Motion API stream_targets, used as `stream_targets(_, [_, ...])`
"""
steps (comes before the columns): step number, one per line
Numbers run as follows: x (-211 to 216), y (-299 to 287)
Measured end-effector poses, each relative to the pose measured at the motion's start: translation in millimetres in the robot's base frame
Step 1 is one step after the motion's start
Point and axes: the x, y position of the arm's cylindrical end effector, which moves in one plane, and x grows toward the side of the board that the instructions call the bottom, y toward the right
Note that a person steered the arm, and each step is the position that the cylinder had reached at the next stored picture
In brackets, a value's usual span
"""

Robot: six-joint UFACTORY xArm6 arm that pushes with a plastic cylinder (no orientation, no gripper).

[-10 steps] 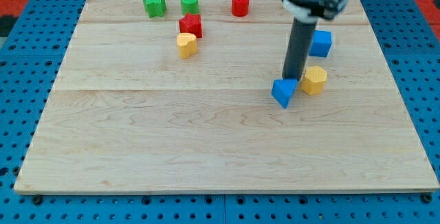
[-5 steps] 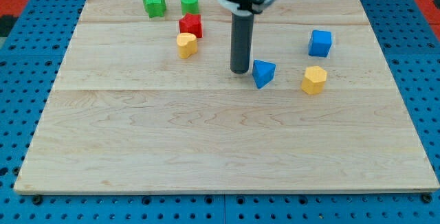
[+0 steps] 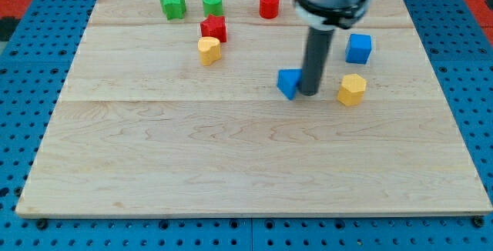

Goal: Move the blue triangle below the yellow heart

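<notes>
The blue triangle (image 3: 288, 83) lies near the middle of the wooden board (image 3: 246, 166). My tip (image 3: 309, 92) stands on the board right against the triangle's right side and hides part of it. The yellow heart (image 3: 208, 50) lies up and to the left, just below the red star (image 3: 213, 28). The triangle sits well to the right of the heart and a little lower.
A green star (image 3: 172, 5), a green cylinder (image 3: 212, 4) and a red cylinder (image 3: 268, 5) line the board's top edge. A blue cube (image 3: 358, 48) and a yellow hexagon (image 3: 352, 89) lie to the right of my tip.
My tip has gone from the triangle's right to its left and back to its right. The blue triangle has shifted left and a little up.
</notes>
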Motion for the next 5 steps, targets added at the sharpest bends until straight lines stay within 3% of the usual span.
stream_targets(1, [-28.6,-40.2])
stream_targets(2, [-60.2,-39.4])
stream_targets(5, [-65.3,-60.7])
